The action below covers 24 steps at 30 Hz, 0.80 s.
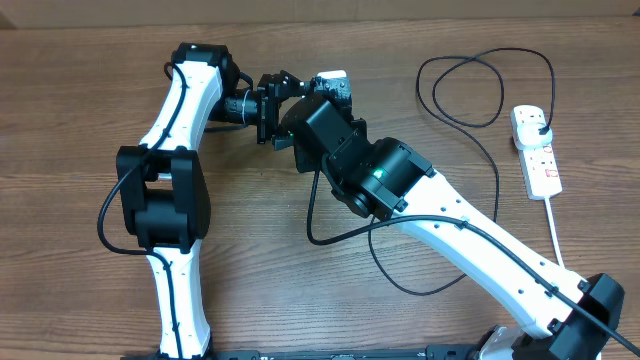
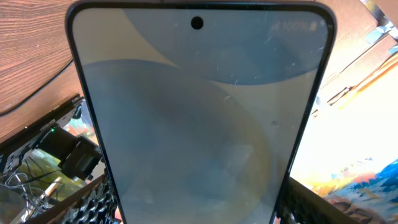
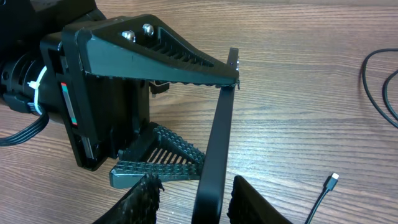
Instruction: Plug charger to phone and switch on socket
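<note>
My left gripper (image 2: 199,202) is shut on the phone (image 2: 199,106), one finger on each long edge; its grey-blue screen fills the left wrist view. In the right wrist view the phone (image 3: 214,124) stands edge-on between the left gripper's fingers. My right gripper (image 3: 193,190) is open around the phone's near end, with a gap beside each finger. The charger's connector tip (image 3: 334,178) lies on the table to its right. In the overhead view both grippers meet at the phone (image 1: 332,78). The charger cable (image 1: 495,190) loops to its white plug (image 1: 538,125) in the white socket strip (image 1: 540,165).
The strip's thick white cord (image 1: 556,235) runs toward the front right. The black cable (image 1: 400,285) loops wide at the back right (image 1: 480,55) and trails under my right arm. The wooden table's back edge (image 1: 300,22) is close behind the grippers.
</note>
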Each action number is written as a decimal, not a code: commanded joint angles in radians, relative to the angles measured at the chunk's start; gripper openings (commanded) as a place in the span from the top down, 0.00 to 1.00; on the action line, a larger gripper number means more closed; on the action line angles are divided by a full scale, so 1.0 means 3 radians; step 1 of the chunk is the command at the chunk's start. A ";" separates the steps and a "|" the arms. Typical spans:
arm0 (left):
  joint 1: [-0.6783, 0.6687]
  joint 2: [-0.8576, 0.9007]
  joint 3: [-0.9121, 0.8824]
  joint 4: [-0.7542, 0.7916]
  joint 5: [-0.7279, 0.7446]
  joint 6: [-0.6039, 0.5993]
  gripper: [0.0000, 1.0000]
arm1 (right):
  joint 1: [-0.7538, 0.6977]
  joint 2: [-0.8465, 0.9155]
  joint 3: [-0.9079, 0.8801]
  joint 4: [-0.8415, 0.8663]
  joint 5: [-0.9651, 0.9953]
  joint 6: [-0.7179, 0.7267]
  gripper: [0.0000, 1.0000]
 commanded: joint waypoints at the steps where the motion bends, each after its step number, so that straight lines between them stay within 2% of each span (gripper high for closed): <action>1: -0.0008 0.0004 0.0089 0.0000 0.0127 0.0075 0.41 | 0.0013 0.0069 0.0062 0.0001 0.0081 0.0014 0.63; 13: -0.0008 0.0004 0.0089 0.0009 0.0114 0.0079 0.40 | 0.0013 0.0155 0.0085 0.0006 0.0118 0.0024 0.65; 24: -0.0008 0.0004 0.0089 0.0036 0.0038 0.0057 0.40 | 0.0017 0.0156 0.0291 -0.0268 0.0106 0.0107 0.68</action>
